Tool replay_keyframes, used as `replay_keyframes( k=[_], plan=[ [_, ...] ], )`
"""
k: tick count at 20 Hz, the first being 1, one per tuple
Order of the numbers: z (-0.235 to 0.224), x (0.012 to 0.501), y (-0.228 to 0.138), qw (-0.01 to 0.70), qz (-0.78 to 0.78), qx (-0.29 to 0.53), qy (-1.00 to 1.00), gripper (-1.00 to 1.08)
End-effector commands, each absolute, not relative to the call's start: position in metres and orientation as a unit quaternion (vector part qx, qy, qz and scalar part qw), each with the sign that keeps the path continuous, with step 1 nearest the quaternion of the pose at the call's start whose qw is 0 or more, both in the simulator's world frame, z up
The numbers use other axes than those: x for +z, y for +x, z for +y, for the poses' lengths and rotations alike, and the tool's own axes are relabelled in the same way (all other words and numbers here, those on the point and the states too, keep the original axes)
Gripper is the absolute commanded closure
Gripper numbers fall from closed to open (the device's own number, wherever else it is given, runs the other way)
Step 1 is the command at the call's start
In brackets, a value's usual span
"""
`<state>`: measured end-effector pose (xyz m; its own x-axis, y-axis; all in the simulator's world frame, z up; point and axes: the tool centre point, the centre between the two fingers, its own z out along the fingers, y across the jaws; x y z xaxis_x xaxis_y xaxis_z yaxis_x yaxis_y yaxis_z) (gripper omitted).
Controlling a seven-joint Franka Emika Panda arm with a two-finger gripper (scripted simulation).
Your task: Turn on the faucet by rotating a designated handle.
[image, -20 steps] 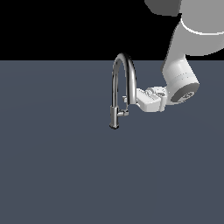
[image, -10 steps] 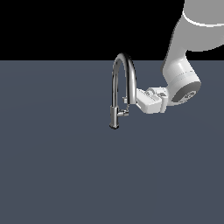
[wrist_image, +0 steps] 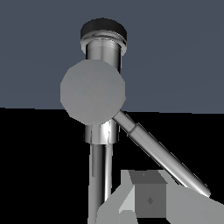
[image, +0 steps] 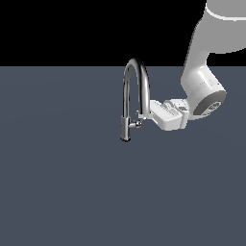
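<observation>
Reaching in from the exterior view's right, my hand (image: 145, 115) lies nearly level, its white body just beside the faucet (image: 130, 98) and its tip at the column, close to the handle (image: 136, 123). Whether it touches the handle I cannot tell, and I cannot tell either whether my fingers stand apart or together: the exterior view is too small there, and the wrist view shows only one grey, blocky finger (wrist_image: 148, 199) at the frame's edge.

That faucet stands on the dark blue-grey table (image: 62, 182), near the middle of the exterior view and a little toward the far edge. It is a slim chrome tap: a short, thicker cylinder at the base, a thin upright column, then a high arch that curves over and comes down on the side facing my hand. Bright streaks run along the arch and column.

Low on the column, the handle is a small chrome stub pointing sideways toward my hand. In the wrist view I look almost straight down its length, so its flat, dull grey round end (wrist_image: 92, 92) covers part of the column, with the dark-rimmed base (wrist_image: 103, 33) beyond it and a thin chrome tube (wrist_image: 162, 159) slanting away.

No brand, label or writing shows anywhere.
</observation>
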<state>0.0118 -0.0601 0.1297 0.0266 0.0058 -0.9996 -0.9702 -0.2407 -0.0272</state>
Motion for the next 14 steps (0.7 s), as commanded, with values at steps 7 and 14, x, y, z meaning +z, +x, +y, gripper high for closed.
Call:
replay_keyframes(
  k=[7, 14],
  plan=[
    [-0.067, 0.106, -0.004, 0.442, 0.431, 0.552, -0.561, 1.08],
    [-0.076, 0.065, -0.019, 0.44, 0.437, 0.554, -0.556, 1.08]
  ],
)
